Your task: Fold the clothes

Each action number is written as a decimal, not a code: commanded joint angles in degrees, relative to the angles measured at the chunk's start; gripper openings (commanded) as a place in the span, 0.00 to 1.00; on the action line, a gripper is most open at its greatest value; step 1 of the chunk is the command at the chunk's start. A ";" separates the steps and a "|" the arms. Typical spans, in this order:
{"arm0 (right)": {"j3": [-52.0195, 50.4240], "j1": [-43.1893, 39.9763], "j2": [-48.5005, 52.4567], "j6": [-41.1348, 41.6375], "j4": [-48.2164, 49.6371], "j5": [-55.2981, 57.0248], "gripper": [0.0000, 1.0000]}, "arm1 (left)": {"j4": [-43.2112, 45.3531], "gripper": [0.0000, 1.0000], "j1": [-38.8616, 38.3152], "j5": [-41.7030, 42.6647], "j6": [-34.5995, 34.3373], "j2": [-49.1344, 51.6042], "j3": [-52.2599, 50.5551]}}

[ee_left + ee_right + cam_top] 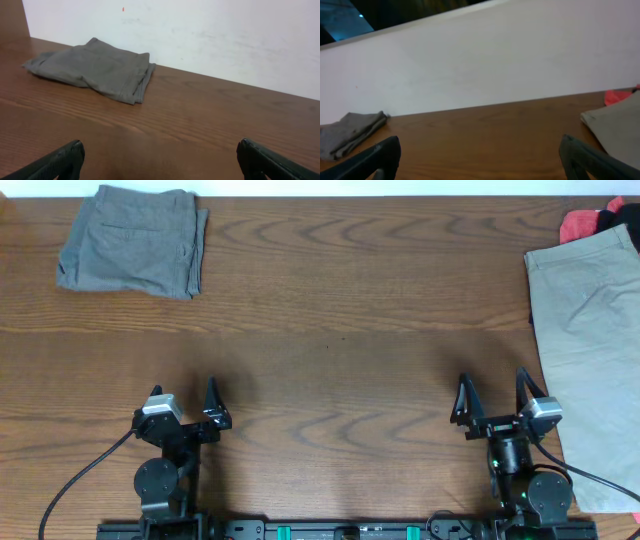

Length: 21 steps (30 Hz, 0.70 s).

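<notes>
Beige shorts point(585, 350): spread flat along the right edge of the tabletop point(340, 330), far end near the back, near end alongside the right arm, and the outer side runs out of the overhead view. This looks like the piece left to fold.

Grey shorts point(132, 240): back-left corner, well apart from both arms. They sit in a compact stack of layers with a rumpled edge and look done.

Handling, my read:
- Thin woven cotton, light and limp, with no stiffness of its own. It will drape and sag from whatever point is pinched.
- The matte weave shouldn't slip between the fingers.
- It may drag and bunch on the wood rather than slide cleanly.
- Not fragile.
- The piece is far bigger than a pincer, so one grab point will only crumple it. Use two.
- Best holds are seamed edges such as waistband corners or leg hems, where the cloth is thicker. I can't tell from here which end is the waistband.

Left pincer point(182, 392): released, fingers wide apart over bare wood, nothing between them.
Right pincer point(493, 395): also released and empty, just beside the beige cloth's inner edge.

Surroundings:
- Tabletop is dark wood-grain, smooth and flat.
- Red and black cloth point(597, 220) is bunched at the back-right corner, touching the far end of the beige shorts.
- Plain white wall point(200, 35) stands behind.
</notes>
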 commanded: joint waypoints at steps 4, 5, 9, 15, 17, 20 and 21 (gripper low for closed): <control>-0.09 -0.46 -0.37 -2.05 -3.96 1.09 0.99 | -2.05 0.98 0.35 0.98 1.14 -0.35 -0.87; -0.09 -0.46 -0.37 -2.05 -6.08 1.09 0.99 | -2.05 0.98 0.35 0.98 1.14 -0.35 -0.87; -0.09 -0.44 -0.37 -2.03 -11.80 1.11 0.99 | -2.05 0.98 0.35 0.98 1.14 -0.35 -0.87; -0.09 -0.46 -0.37 -2.03 -11.65 1.09 0.99 | -2.05 0.98 0.35 0.98 1.14 -0.35 -0.87; -0.09 -0.55 -0.37 -2.03 -11.67 1.09 0.99 | -2.05 0.98 0.35 0.98 1.14 -0.35 -0.87; -0.09 -0.55 -0.37 -2.03 -11.65 1.09 0.99 | -2.05 0.98 0.35 0.98 1.14 -0.35 -0.87; -0.09 -0.55 -0.37 -2.03 -11.65 1.09 0.99 | -2.05 0.98 0.35 0.98 1.14 -0.35 -0.87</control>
